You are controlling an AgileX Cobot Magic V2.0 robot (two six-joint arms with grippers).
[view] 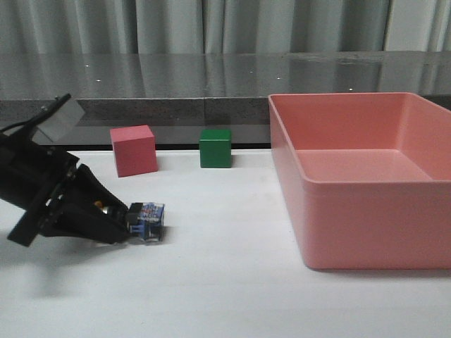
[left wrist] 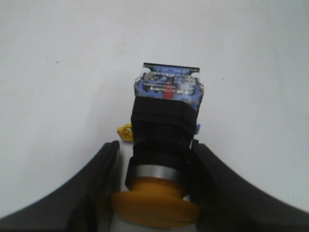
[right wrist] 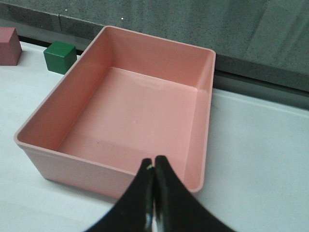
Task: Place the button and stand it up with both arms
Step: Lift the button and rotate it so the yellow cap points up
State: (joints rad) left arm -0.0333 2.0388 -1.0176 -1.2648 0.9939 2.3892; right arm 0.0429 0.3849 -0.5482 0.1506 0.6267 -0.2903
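The button (view: 146,220) lies on its side on the white table, its blue-grey contact block pointing right. In the left wrist view the button (left wrist: 164,111) shows its black collar, silver ring and yellow-orange cap between the fingers. My left gripper (view: 127,220) comes in low from the left, and its jaws (left wrist: 155,145) close around the cap and collar; the right finger touches the collar and a thin gap shows at the left finger. My right gripper (right wrist: 154,162) is shut and empty above the near edge of the pink tray, out of the front view.
A large pink tray (view: 373,225) stands at the right, also in the right wrist view (right wrist: 72,166). A pink cube (view: 134,150) and a green cube (view: 215,148) sit at the back of the table. The green cube (right wrist: 60,57) and the pink cube (right wrist: 8,46) also show in the right wrist view.
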